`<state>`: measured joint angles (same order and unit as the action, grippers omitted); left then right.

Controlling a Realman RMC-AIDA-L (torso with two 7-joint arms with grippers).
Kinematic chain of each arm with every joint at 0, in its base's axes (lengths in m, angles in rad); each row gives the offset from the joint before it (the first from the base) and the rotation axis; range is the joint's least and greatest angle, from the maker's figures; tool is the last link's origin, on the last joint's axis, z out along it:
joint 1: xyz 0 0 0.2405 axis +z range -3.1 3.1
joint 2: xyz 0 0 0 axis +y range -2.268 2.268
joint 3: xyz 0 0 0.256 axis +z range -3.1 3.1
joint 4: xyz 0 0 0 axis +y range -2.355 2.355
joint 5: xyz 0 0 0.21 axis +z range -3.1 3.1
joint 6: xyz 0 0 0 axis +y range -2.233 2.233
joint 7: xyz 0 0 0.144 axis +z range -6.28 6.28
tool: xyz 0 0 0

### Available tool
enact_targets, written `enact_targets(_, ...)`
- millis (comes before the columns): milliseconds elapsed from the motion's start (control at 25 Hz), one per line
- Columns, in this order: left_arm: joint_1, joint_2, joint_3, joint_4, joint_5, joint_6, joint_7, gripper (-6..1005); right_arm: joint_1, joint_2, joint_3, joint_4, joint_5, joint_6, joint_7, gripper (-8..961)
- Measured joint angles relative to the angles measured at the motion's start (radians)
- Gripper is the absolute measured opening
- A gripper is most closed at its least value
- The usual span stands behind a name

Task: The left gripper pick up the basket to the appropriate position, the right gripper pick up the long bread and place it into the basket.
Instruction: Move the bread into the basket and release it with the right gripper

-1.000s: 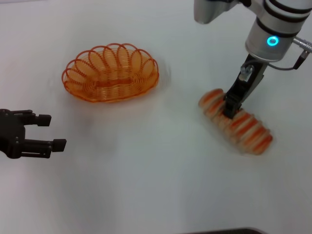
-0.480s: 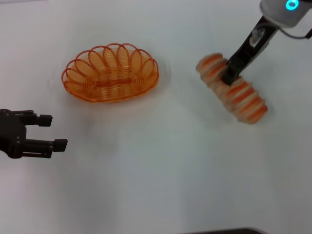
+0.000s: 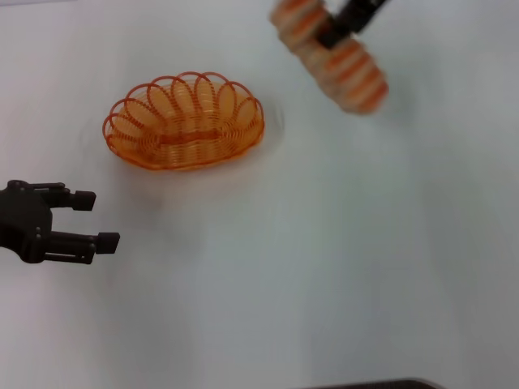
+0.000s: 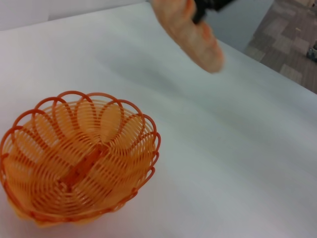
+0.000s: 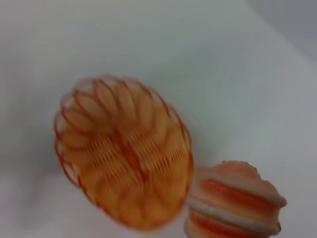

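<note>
Orange wire basket (image 3: 184, 121) sits on the white worktop (image 3: 324, 267), nothing in it. Right hand (image 3: 340, 27) at the far edge of the head view, clamped on the long bread (image 3: 332, 57), which hangs tilted in the air, off to the basket's right and clear of it. Left hand (image 3: 89, 220) near side, left of the basket, fingers spread, holding nothing.
</note>
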<state>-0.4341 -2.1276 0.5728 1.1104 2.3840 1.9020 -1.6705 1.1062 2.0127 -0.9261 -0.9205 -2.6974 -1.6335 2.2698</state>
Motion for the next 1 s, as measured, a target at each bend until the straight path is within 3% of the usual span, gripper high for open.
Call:
enact_targets(480, -0.002, 0.001, 0.005, -0.024, 0.002, -0.002, 0.003, 872, 0.119, 0.071, -0.081, 0.124, 0.108, 0.180, -0.477, 141)
enact_targets(760, 0.003, -0.001, 0.006, -0.025, 0.002, -0.009, 0.002, 872, 0.180, 0.081, -0.260, 0.245, 0.179, 0.234, -0.602, 135)
enact_targets(1000, 0.010, -0.006, 0.006, -0.036, 0.003, -0.009, 0.000, 872, 0.231, 0.087, -0.319, 0.344, 0.190, 0.294, -0.650, 133)
